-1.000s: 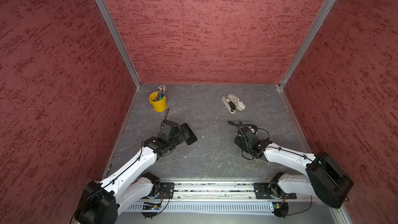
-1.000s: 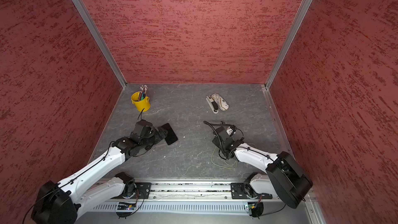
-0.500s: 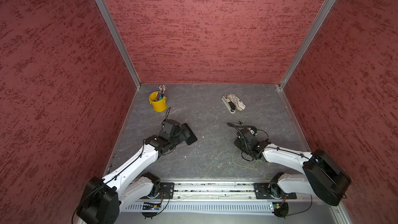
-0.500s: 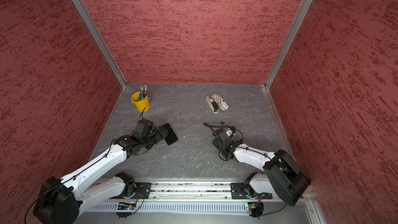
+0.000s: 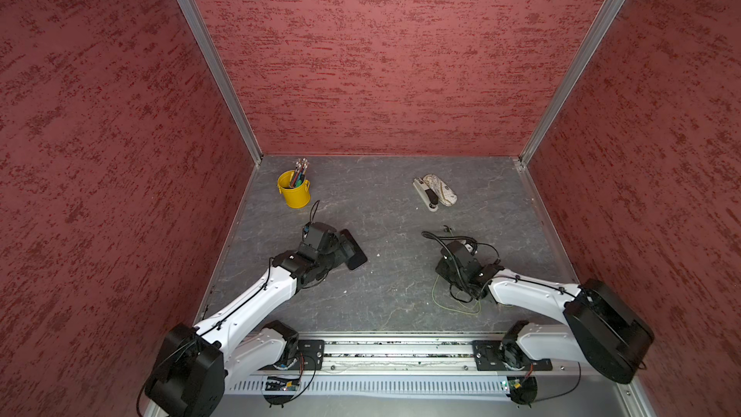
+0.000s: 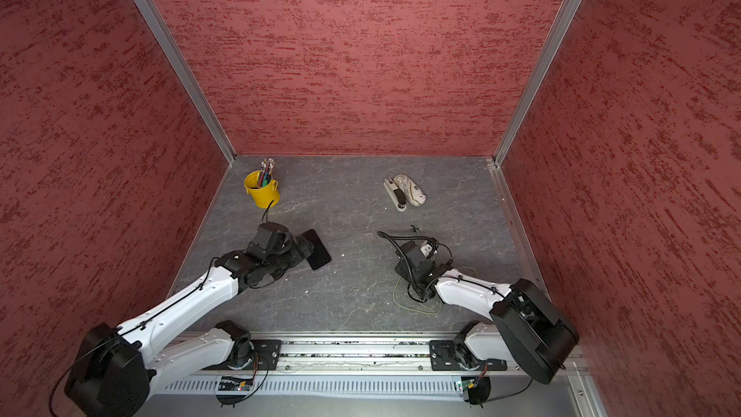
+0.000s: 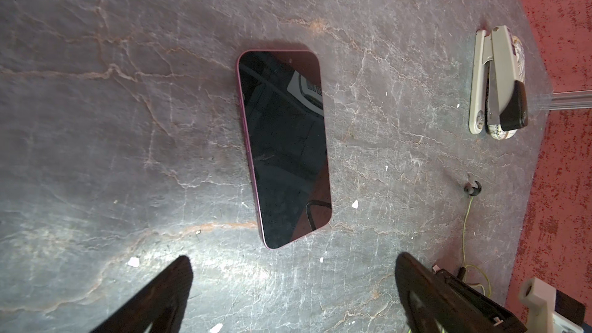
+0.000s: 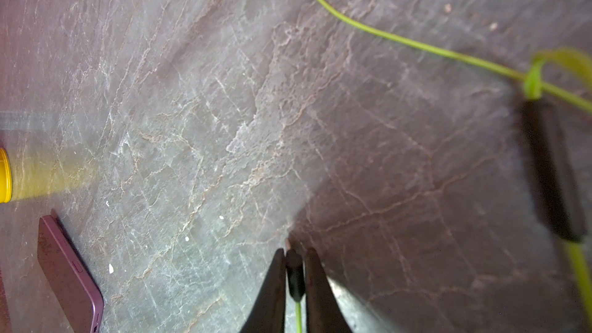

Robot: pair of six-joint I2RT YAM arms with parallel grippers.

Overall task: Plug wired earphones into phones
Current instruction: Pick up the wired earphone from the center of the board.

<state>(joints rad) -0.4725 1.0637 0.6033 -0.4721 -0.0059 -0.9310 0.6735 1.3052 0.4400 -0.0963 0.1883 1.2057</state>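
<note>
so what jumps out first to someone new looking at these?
The yellow pen bucket in the back left corner pops against the red walls. Next, the yellow-green earphone cable looped by the right arm, its plug pinched in the right pincer. The pink phone lies flat before the open left pincer.

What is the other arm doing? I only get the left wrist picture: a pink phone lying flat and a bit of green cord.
Observer: The right gripper is shut on the small black plug of the wired earphones.
Visitor: Anything else around?
Observer: A yellow bucket holding pencils stands near the far left corner.
Visitor: Is the cord tidy?
Observer: No, its cable lies in loose loops beside the right arm.
</note>
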